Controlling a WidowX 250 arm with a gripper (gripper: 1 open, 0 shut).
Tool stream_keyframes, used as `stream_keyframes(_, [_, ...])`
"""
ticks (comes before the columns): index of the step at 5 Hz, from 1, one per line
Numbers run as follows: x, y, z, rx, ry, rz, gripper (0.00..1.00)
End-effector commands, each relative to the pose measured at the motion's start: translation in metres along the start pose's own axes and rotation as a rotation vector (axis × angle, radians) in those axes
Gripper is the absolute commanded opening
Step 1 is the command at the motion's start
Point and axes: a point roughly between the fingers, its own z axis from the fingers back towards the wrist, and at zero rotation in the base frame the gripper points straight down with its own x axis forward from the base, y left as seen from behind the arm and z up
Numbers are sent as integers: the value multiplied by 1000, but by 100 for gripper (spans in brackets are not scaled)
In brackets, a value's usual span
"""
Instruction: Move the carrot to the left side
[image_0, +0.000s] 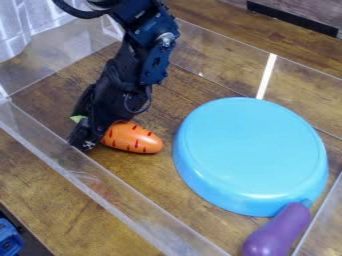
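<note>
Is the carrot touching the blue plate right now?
Apart. The camera view shows a strip of bare wood between the carrot and the blue plate rim.

A large round blue plate (251, 155) lies on the wooden table (147, 190), inside a clear plastic bin (47, 140) whose walls rise around it. A purple eggplant toy (277, 232) rests just beside the plate's near edge, at the lower right.

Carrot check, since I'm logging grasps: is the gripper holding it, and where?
The gripper sits at the carrot's leafy end; whether it is actually clamped cannot be told.
</note>
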Motion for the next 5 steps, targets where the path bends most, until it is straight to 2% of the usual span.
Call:
stream_keyframes(1, [-9,11,3,9,-16,42,0])
stream_keyframes(5, [-9,16,2,-2,-12,48,0])
